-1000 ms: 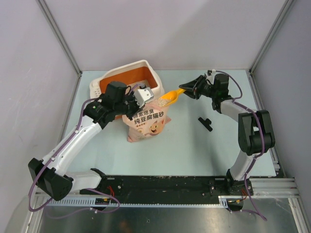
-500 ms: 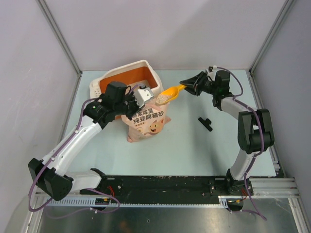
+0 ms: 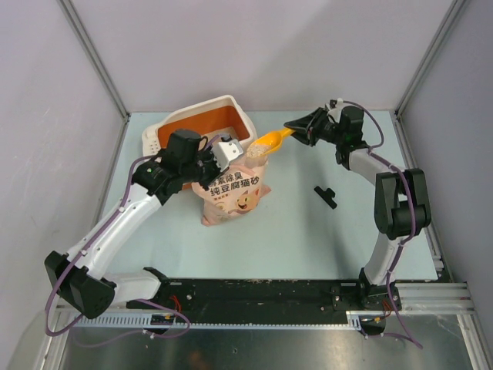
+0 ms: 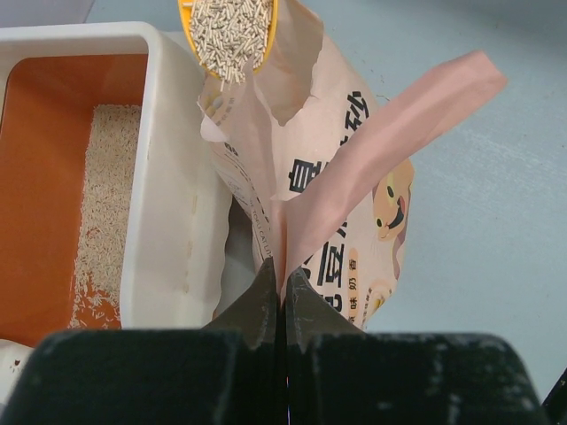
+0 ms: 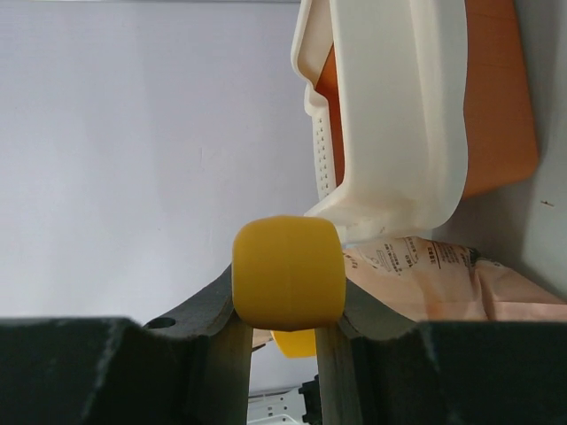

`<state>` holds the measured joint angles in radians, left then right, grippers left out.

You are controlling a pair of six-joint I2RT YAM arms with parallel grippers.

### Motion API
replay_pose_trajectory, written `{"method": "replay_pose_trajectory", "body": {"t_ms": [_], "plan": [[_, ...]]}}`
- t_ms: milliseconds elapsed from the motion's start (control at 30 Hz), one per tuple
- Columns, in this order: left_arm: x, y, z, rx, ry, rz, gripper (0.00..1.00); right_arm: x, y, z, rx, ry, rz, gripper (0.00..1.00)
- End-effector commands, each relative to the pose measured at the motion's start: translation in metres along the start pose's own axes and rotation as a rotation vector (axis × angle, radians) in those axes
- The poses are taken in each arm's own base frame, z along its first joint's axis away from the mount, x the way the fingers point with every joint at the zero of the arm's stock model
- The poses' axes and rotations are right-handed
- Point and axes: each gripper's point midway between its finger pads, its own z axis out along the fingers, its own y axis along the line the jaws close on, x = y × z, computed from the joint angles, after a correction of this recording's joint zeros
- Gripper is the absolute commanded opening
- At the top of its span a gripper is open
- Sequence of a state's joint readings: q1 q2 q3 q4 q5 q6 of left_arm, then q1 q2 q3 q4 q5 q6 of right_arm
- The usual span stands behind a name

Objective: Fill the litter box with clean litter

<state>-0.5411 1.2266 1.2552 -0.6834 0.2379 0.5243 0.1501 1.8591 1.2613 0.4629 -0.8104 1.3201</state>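
Scoop just beside litter box rim

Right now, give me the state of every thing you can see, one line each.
Litter box, upright, open, only partly filled.
Clean litter, thin patch on the box floor, orange showing beside it.
Bag, standing, top open.
Scoop, loaded, raised over the bag's mouth.
Left hand, shut on the bag's top edge.
Right hand, shut on the scoop's handle.
Black piece, lying loose, untouched.

left gripper pinched shut; right gripper clamped partway, right arm seemingly outstretched.
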Motion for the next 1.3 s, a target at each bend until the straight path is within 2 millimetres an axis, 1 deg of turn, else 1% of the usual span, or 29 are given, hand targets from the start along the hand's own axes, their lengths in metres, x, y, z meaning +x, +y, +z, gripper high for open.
{"method": "replay_pose_trajectory", "body": {"t_ms": [0, 167, 300, 433, 467, 500, 533, 600, 667, 700, 767, 800, 833, 867, 933, 1000, 1067, 1200, 1267], "plan": [[-0.005, 0.003, -0.01, -0.024, -0.012, 0.027, 0.0, -0.008, 0.023, 0.002, -0.06, -0.001, -0.036, 0.0], [-0.005, 0.005, -0.011, -0.036, -0.007, 0.032, 0.0, -0.012, 0.024, 0.004, -0.061, -0.001, -0.04, 0.0], [-0.006, 0.006, -0.011, -0.036, -0.009, 0.034, 0.0, -0.01, 0.013, 0.004, -0.036, 0.014, -0.029, 0.0], [-0.005, 0.006, -0.011, -0.038, -0.006, 0.032, 0.0, -0.009, 0.018, 0.009, -0.054, 0.012, -0.044, 0.0], [-0.005, 0.007, -0.011, -0.042, -0.004, 0.034, 0.0, -0.01, 0.019, 0.009, -0.052, 0.013, -0.043, 0.0], [-0.005, 0.007, -0.01, -0.041, -0.002, 0.035, 0.0, -0.012, 0.026, 0.003, -0.067, 0.013, -0.066, 0.0], [-0.007, 0.009, -0.012, -0.049, -0.006, 0.036, 0.0, -0.014, 0.027, -0.001, -0.068, 0.007, -0.077, 0.0], [-0.008, 0.01, -0.013, -0.053, -0.007, 0.041, 0.0, -0.02, 0.019, -0.008, -0.039, -0.008, -0.05, 0.0], [-0.006, 0.009, -0.011, -0.044, -0.004, 0.039, 0.0, -0.012, 0.011, -0.003, -0.025, 0.012, -0.027, 0.0], [-0.005, 0.007, -0.01, -0.037, -0.001, 0.039, 0.0, -0.004, 0.009, 0.001, -0.02, 0.035, -0.014, 0.0], [-0.007, 0.009, -0.009, -0.04, -0.003, 0.037, 0.0, -0.001, 0.015, -0.004, -0.034, 0.044, -0.03, 0.0], [-0.008, 0.009, -0.01, -0.044, -0.004, 0.04, 0.0, -0.001, 0.012, -0.005, -0.03, 0.045, -0.029, 0.0], [-0.008, 0.009, -0.01, -0.043, -0.005, 0.041, 0.0, -0.001, 0.003, -0.002, -0.004, 0.041, 0.002, 0.0], [-0.007, 0.009, -0.009, -0.041, -0.001, 0.043, 0.0, 0.0, 0.004, 0.001, -0.009, 0.042, 0.01, 0.0], [-0.005, 0.007, -0.008, -0.034, 0.001, 0.042, 0.0, 0.01, 0.009, 0.008, -0.027, 0.064, 0.006, 0.0], [-0.006, 0.008, -0.009, -0.038, -0.002, 0.04, 0.0, 0.015, 0.017, 0.007, -0.048, 0.084, -0.016, 0.0], [-0.007, 0.01, -0.011, -0.05, -0.002, 0.042, 0.0, 0.012, 0.018, 0.004, -0.046, 0.075, -0.014, 0.0], [-0.002, 0.009, -0.011, -0.051, 0.011, 0.048, 0.0, 0.006, 0.015, 0.007, -0.055, 0.064, -0.007, 0.0], [-0.004, 0.01, -0.013, -0.057, 0.008, 0.05, 0.0, 0.004, 0.015, 0.008, -0.056, 0.063, -0.003, 0.0]]}}
